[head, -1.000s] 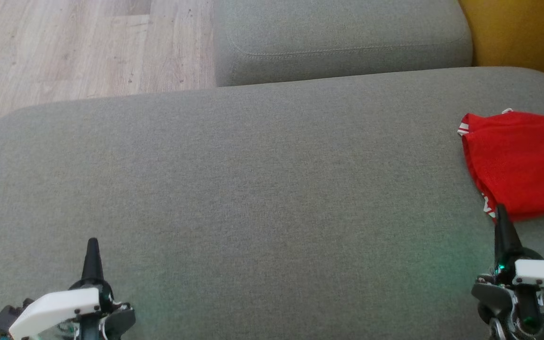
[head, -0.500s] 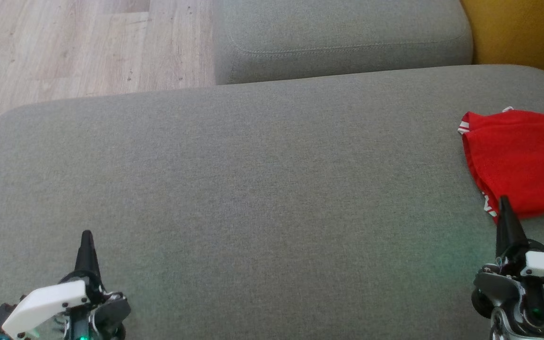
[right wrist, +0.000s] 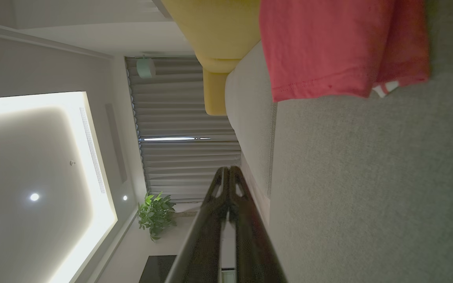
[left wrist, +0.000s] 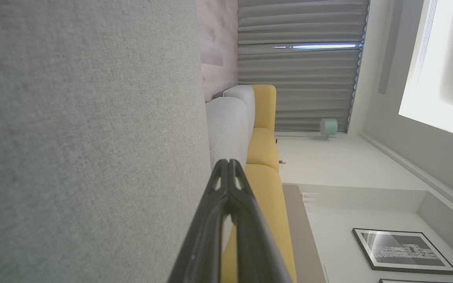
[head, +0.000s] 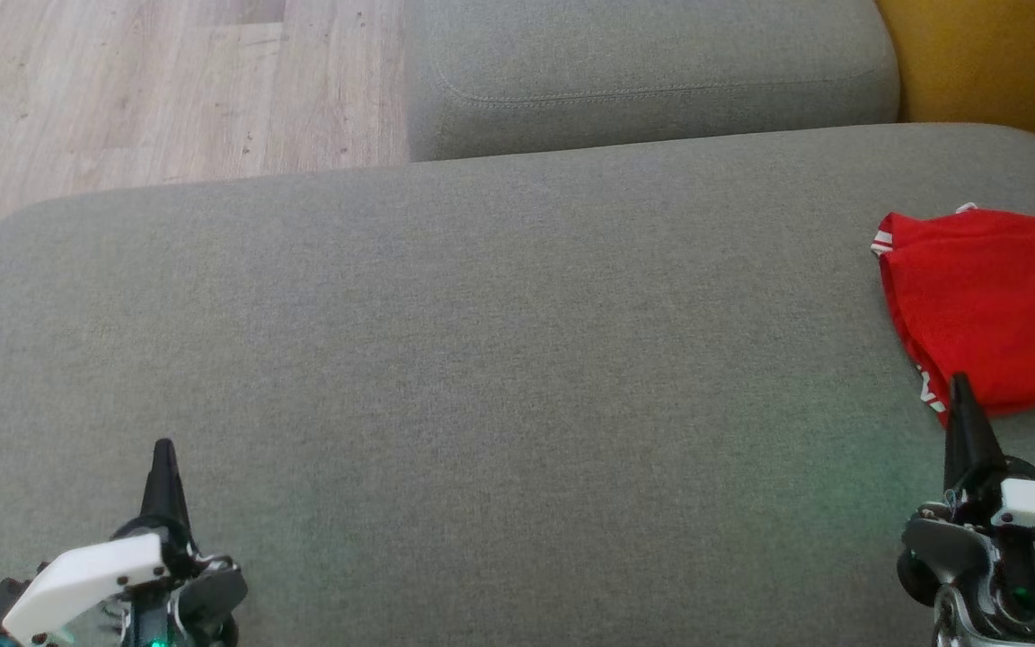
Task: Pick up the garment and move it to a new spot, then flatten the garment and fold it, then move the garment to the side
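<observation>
Seemingly at rest, the robot's two hands hover low over a broad grey sofa seat (head: 499, 359), one at each near corner of the head view. The left hand (head: 163, 458) has its dark fingers pressed together into a single point and holds nothing; its wrist view shows the same clenched left hand (left wrist: 228, 167) with the fingers meeting at the tip. The right hand (head: 960, 400) is likewise pinched closed and empty, as its own wrist view confirms (right wrist: 228, 171).

The garment (head: 994, 305), a red jersey, lies folded at the far right of the seat and is cut off by the frame edge, with slivers of red-and-white striped trim showing along its left side. From the head camera, the right hand's fingertip overlaps the garment's near left corner. The right wrist view shows the garment (right wrist: 328, 47) ahead of the fingers, with grey upholstery between them. A wide stretch of grey fabric separates the two hands.

Beyond the seat sits a second grey cushion (head: 652, 72), with pale wooden floor (head: 122, 90) to its left and a yellow sofa (head: 994, 63) to its right. Grey curtains (left wrist: 301, 78), a framed picture (left wrist: 401, 249) and a potted plant (right wrist: 155, 214) mark the room behind.
</observation>
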Controlling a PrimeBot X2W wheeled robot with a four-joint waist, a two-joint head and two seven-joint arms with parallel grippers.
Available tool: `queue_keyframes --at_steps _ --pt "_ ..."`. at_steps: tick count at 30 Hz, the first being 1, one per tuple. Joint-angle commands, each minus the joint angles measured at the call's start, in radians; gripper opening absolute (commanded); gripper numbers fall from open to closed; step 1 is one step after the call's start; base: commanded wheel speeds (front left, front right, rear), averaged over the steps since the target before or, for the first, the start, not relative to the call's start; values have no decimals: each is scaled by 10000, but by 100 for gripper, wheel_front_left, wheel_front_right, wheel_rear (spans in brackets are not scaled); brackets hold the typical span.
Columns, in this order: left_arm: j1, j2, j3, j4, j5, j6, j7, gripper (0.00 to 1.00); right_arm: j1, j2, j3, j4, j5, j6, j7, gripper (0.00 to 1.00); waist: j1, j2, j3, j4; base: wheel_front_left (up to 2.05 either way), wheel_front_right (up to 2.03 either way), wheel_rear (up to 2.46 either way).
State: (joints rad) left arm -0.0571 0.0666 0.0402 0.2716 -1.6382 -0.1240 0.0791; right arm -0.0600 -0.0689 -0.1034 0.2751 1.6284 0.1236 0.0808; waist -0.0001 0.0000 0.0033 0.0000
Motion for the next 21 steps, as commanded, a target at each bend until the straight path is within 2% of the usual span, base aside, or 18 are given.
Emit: queue_keyframes --at_steps 1,21 --pt "-481 79 400 -280 16 -67 71 0 -454 -16 176 -320 34 71 99 0 1 0 -1 0 0 0 0" --pt "-487 24 478 -276 81 -67 134 0 -460 32 109 -315 -22 71 154 0 1 0 -1 0 0 0 0"
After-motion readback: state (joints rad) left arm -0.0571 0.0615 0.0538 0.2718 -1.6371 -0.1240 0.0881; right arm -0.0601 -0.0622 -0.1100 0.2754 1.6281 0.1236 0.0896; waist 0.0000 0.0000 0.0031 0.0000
